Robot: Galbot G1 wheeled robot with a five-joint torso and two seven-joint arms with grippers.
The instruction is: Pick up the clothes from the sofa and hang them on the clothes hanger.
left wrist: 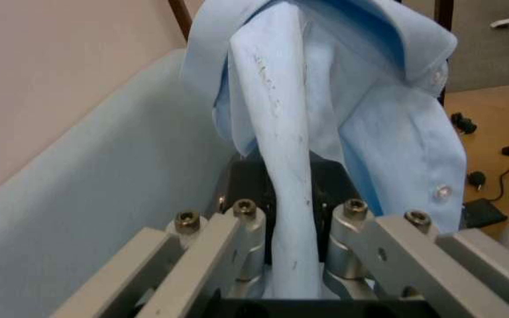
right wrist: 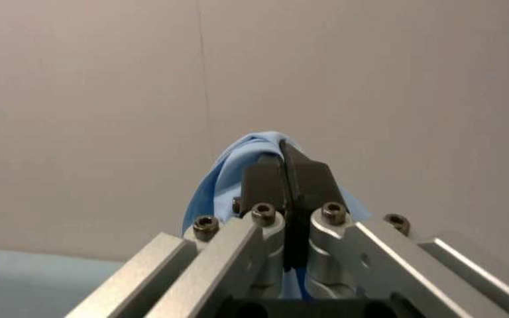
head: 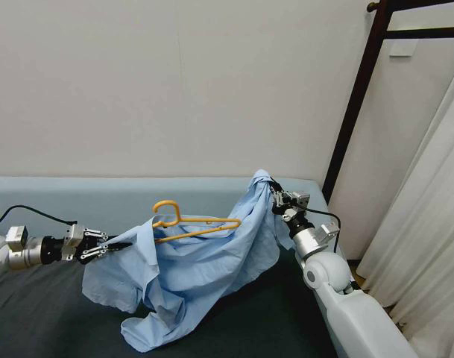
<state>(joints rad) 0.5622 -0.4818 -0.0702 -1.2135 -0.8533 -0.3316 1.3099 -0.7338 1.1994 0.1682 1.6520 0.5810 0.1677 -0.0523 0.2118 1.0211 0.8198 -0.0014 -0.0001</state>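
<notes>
shirt (head: 204, 272): light blue, buttoned, crumpled, slung between my left gripper (head: 109, 248) and right gripper (head: 276, 191), lower folds trailing onto the dark sofa (head: 55, 317) | hanger (head: 198, 224): yellow-orange, tilted inside the shirt, hook up

Living room: sofa (head: 55, 198), curtain (head: 428, 224), dark wooden frame (head: 358, 101).

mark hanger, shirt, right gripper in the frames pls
hanger (head: 212, 219): head view, upper bar.
shirt (head: 204, 276): head view, hanging body fabric.
right gripper (head: 274, 187): head view, between fingertips pinching the shirt's peak.
</notes>
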